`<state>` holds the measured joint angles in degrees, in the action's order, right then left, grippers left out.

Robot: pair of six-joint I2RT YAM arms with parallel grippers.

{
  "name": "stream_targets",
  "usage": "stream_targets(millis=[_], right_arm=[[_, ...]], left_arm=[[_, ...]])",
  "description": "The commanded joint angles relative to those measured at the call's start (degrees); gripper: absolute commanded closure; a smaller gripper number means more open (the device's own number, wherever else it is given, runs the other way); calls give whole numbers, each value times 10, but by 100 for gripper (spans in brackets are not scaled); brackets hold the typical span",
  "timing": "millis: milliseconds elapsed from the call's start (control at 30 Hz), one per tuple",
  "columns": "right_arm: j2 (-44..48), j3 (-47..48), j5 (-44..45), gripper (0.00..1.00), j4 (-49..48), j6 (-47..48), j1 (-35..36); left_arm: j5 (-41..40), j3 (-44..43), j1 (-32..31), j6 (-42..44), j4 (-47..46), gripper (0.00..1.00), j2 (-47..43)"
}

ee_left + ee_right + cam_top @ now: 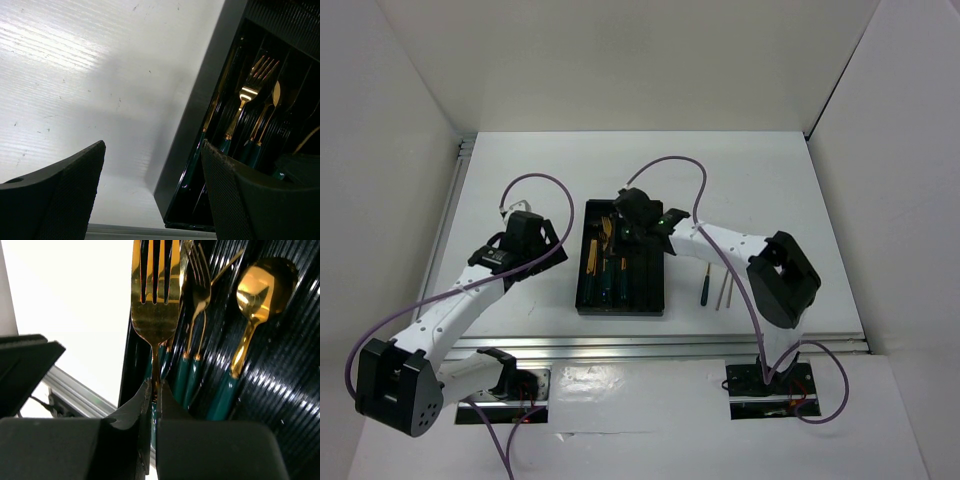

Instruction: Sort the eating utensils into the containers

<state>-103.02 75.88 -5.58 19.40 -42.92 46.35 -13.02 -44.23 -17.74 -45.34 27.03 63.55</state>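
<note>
White tabletop (520, 170) held the tray (582, 300), mostly filled. Above it the right gripper (154, 390) pinched a fork (155, 315); the left gripper (152, 195) stood wide at its 9 o'clock. One utensil (704, 285) and chopsticks (724, 290) lay unsorted at 3 o'clock.

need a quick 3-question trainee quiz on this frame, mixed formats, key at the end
1. True or false: the right gripper is shut on a gold-headed fork above the black tray.
2. Where do the two chopsticks lie? A) in the tray B) on the table, right of the tray C) leaning against the back wall
3. Fill in: the left gripper has its jaws ___, with nothing between them.
Key: 1 true; 2 B; 3 open.
</note>
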Motion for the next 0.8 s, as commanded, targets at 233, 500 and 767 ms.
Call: stream_targets(millis=[233,500,767], right_arm=[[-52,37,13,100,-14,-37,1],[-89,60,7,100,15,-37,1],[-104,59,-6,75,25,-31,1]], left_arm=[[-6,9,3,-6,-5,17,-18],[-6,9,3,-6,-5,17,-11],[-6,9,3,-6,-10,17,-6]])
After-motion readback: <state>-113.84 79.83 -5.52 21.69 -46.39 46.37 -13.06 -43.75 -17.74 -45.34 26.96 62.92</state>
